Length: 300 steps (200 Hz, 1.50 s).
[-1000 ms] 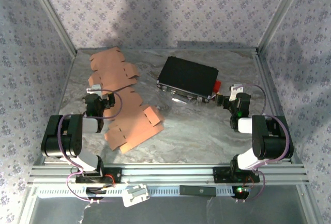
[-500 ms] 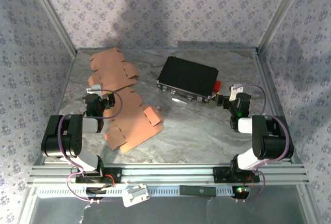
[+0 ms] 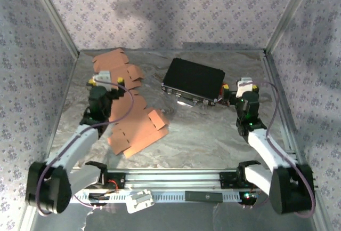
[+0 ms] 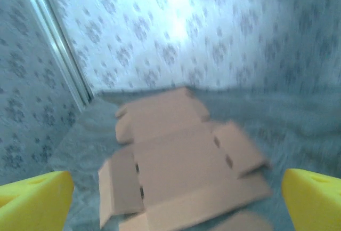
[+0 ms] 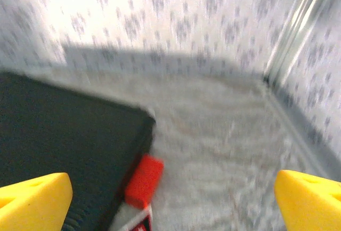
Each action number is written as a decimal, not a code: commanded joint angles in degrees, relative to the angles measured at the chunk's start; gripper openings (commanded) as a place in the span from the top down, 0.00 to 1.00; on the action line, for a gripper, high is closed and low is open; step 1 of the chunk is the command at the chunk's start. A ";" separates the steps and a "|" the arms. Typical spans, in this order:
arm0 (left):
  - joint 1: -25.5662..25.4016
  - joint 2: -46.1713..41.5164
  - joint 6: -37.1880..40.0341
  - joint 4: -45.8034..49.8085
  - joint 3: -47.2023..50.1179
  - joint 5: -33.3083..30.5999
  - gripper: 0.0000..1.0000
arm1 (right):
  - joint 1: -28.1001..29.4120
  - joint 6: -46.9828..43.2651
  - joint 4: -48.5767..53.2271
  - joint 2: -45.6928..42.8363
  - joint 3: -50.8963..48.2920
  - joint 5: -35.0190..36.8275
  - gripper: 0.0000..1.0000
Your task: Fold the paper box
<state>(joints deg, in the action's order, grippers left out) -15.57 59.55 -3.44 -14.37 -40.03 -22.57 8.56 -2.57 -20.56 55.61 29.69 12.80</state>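
Item: flat brown cardboard box blank (image 4: 176, 156), unfolded, lying by the far left corner of the marbled grey surface (image 3: 213, 140). A second blank of the same kind (image 3: 136, 127) lies nearer the near edge, on the left half.

My left hand (image 3: 105, 83): spread wide, empty, poised over the far blank's near edge.

My right hand (image 3: 237, 88): spread wide, empty, just beside the black rectangular case (image 3: 193, 79) with its red tab (image 5: 143, 180).

Handling note: I judge it best to come in low on one side flap and lift along its scored crease. My other hand should pin the base panel so the sheet cannot slide.
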 commanded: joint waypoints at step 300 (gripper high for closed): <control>-6.16 7.98 -41.44 41.26 6.00 19.65 0.46 | 47.19 72.75 16.55 19.39 6.27 -8.54 0.33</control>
<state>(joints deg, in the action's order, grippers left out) -18.52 65.10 -45.04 30.89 -33.95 -4.89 56.71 65.93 1.50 73.89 37.32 6.33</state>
